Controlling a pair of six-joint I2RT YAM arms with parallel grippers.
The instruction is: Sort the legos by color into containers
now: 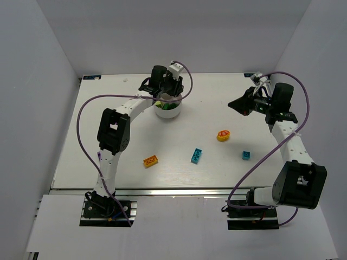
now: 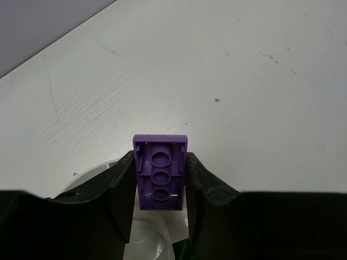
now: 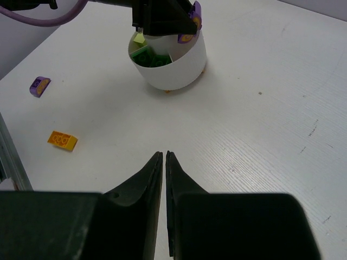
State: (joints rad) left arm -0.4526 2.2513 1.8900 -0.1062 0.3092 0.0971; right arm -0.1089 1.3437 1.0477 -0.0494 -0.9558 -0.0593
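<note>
From above, the left arm (image 1: 115, 129) reaches out to the white bowl (image 1: 167, 112) at the far side of the table (image 1: 179, 179), and the left jaws hang right over the bowl. There is green inside the bowl. The right arm (image 1: 293, 145) is off to the right. The right jaws point toward the bowl but are well apart from it. Five legos lie loose on the table: a purple piece at the left, an orange brick (image 1: 150, 161), a long cyan brick (image 1: 197, 155), a small blue brick (image 1: 246, 155) and a round yellow piece with red on it (image 1: 223, 135). In the left wrist view, the left jaws pinch a purple brick (image 2: 161, 172) from both sides (its hollow underside faces the camera). A bit of the white bowl (image 2: 143, 235) shows just below it. In the right wrist view, the right jaws are pressed together with only a thin slit between them, and they hold nothing. Far ahead stands the bowl (image 3: 179, 67), with green bricks (image 3: 152, 57) in one part and a lime bit (image 3: 139, 38) in another. The purple brick (image 3: 195, 13) sits above the bowl's rim in the left jaws. The orange brick (image 3: 62, 140) and one more purple piece (image 3: 39, 85) lie on the table to the left.
</note>
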